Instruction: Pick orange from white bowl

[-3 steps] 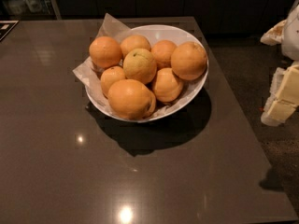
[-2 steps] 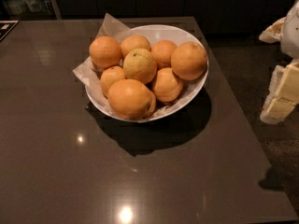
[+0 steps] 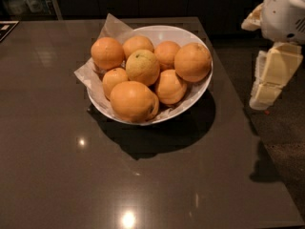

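Observation:
The white bowl (image 3: 198,92) sits mid-table, lined with crumpled whitish paper (image 3: 110,26) and heaped with several oranges. The orange (image 3: 192,62), large, round and evenly deep orange, lies at the bowl's right rim. A paler yellowish orange with a dark stem spot (image 3: 142,67) lies in the middle. A big one with a dark crease (image 3: 133,101) lies at the front. My gripper (image 3: 269,79), cream and white, hangs off the table's right edge, to the right of the bowl and apart from it, holding nothing that I can see.
The dark glossy table (image 3: 66,166) ends just right of the bowl, with grey floor (image 3: 281,142) beyond. The white arm body (image 3: 286,8) is at the top right. Dark cabinets line the back.
The arm and gripper at the right have shifted slightly upward in the view. The bowl and the oranges have not moved.

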Robot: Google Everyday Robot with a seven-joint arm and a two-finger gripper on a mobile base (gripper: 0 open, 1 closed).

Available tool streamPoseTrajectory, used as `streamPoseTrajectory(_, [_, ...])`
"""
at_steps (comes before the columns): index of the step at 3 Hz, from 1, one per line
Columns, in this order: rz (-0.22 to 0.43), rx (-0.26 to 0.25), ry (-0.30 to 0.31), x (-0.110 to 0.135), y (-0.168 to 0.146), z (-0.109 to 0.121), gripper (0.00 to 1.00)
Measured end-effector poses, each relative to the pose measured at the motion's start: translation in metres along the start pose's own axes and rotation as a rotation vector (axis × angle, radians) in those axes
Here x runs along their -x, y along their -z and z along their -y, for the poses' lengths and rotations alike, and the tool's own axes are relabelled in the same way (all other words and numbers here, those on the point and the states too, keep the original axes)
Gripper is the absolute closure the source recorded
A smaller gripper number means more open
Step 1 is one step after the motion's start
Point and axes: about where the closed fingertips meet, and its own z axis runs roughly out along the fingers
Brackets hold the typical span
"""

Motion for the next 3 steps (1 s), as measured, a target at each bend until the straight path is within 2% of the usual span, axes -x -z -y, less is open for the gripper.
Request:
streamPoseTrajectory(1, [0.007,-0.015,0.002,0.003,0.001,0.003,0.0])
streamPoseTrajectory(2, [0.047,-0.035,0.018,0.013,0.001,0.01,0.0])
streamPoseTrajectory(3, [0.072,-0.055,0.089,0.046,0.0,0.028,0.0])
